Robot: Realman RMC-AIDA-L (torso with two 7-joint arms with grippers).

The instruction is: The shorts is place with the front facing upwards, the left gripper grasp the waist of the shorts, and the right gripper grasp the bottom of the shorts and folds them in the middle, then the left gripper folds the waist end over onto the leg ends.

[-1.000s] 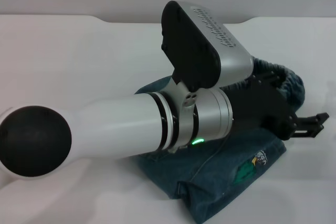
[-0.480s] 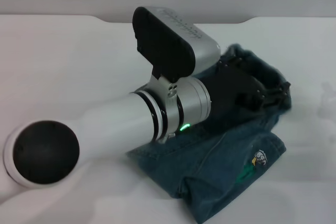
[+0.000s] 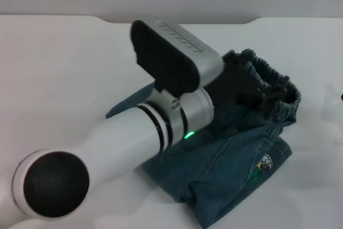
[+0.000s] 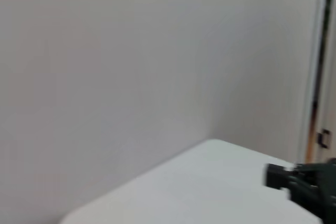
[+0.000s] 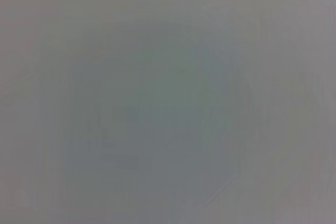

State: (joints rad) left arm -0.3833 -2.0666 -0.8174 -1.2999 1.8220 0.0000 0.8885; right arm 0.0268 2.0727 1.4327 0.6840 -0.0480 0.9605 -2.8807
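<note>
Left gripper (image 3: 268,94) low over shorts (image 3: 230,170) — at waist (image 3: 270,81).

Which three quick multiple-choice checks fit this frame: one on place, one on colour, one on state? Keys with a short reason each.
1. Where is the black pronged left gripper on its silver arm?
A. At the gathered elastic waist of the blue-green denim shorts
B. Parked off the white table
C. At the small cartoon patch

2. What colour is the light on the left arm's ring?
A. Red
B. Green
C. Blue

3. How do the shorts lie?
A. Flat in one layer
B. Hanging clear of the table
C. Bunched in layers, waist raised above the rest

Answers:
1. A: the head view shows the dark claw right at the puckered band.
2. B: a green dot glows by the arm's black bands.
3. C: the waist sits above layered denim; the right gripper is not seen.
</note>
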